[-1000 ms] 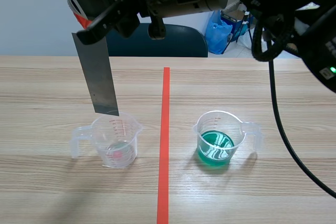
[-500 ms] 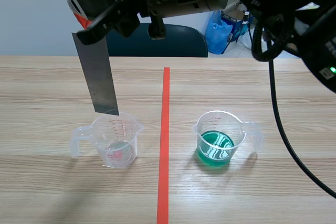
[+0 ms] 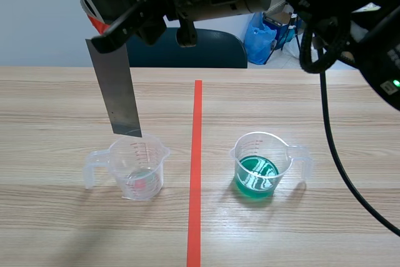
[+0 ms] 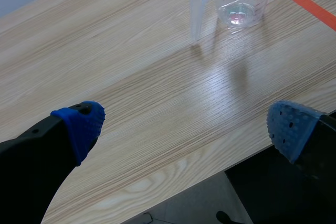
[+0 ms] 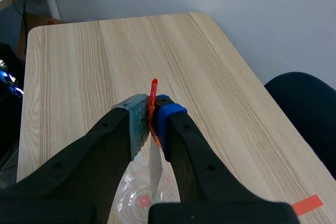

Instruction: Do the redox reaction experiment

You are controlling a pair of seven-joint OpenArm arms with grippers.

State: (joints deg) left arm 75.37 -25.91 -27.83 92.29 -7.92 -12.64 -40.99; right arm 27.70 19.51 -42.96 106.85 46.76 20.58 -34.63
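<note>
Right gripper (image 5: 151,118): clamped on the strip (image 3: 115,89), hung just over the clear cup (image 3: 139,168).
Left gripper (image 4: 185,127): held wide, empty.
Green cup (image 3: 256,167): well apart.
Risk: the clear cup could be tipped if its rim is clipped by the tilted strip.

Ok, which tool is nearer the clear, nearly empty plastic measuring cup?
Right. The right tool hangs above the clear plastic measuring cup, shut on a grey metal strip; the left tool is back at the table edge.
</note>
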